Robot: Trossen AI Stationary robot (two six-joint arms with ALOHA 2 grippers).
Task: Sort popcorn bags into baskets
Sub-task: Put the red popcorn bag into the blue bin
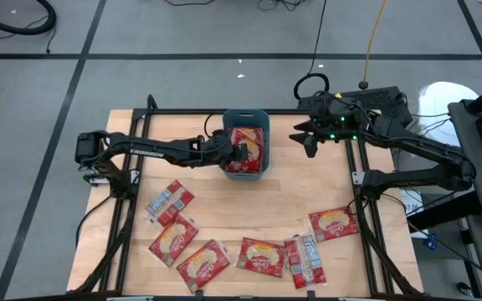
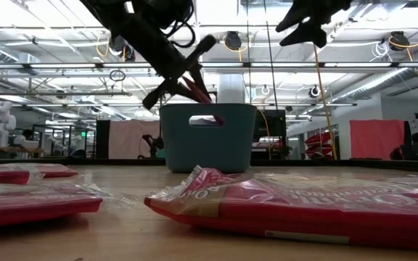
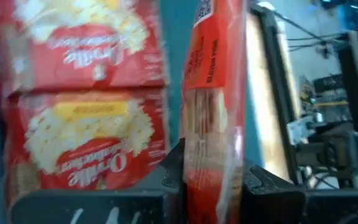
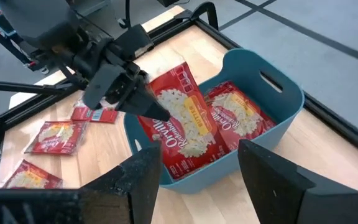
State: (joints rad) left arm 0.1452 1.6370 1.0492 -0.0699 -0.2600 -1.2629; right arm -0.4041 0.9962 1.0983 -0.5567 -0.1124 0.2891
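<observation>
wooden tabletop, lab room behind, left arm at work. left gripper (image 1: 243,154) is clenched on the edge of one popcorn bag (image 4: 178,127), held edge-on between the fingers (image 3: 166,177) and angled down into the teal basket (image 1: 228,117). directly under the jaws, at least two more bags (image 3: 92,140) lie flat on the basket floor; count below them is hard to call from here.

right gripper (image 4: 197,174) hangs spread and holding nothing, just past the basket's far-right side, looking down on it.

risks as i read them: the held bag leans on the basket's near wall with its lower edge low inside. let go too high or tilted and it could prop on the rim or tip out. fingers sit close to the wall, so a clip could shove the light bin.

materials: bags are thin, glossy, crinkly film, flat and floppy, red with yellow popcorn print. basket is rigid smooth plastic, rounded corners, slot handle. away from the jaws, about seven loose bags (image 1: 262,256) are scattered along the table's near side, some showing a silvery back (image 1: 167,201).
</observation>
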